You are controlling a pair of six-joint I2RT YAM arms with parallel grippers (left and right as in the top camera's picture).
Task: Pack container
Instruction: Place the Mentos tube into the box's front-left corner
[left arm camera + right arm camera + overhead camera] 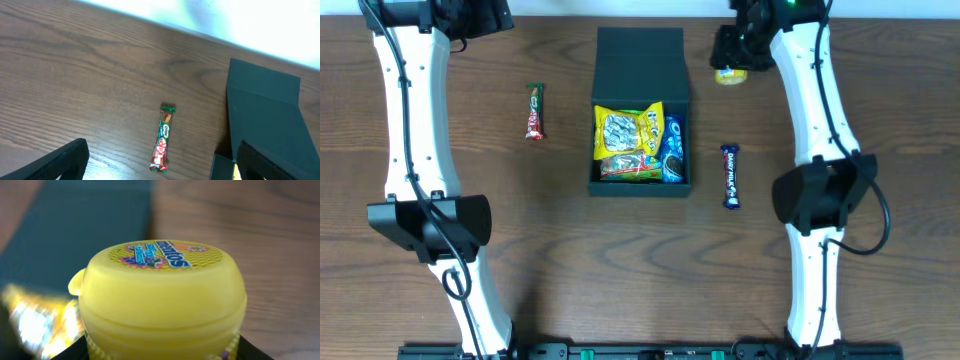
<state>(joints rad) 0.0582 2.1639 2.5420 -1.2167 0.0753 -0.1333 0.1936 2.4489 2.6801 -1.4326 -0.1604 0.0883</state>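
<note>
Right wrist view: your right gripper (160, 351) pinches the yellow Mentos tub (165, 295), left gripper (167, 165) spread idle; pickup looks done, so next lift it over the container (640, 55) at overhead frame centre.

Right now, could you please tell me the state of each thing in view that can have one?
container, lid flap open, partly filled with packets.
Mentos tub, cap closed, held upright.
right gripper, closed on the Mentos tub.
left gripper, open, empty.
red-green bar, lying flat outside the container.
purple bar, lying flat outside the container.
</note>
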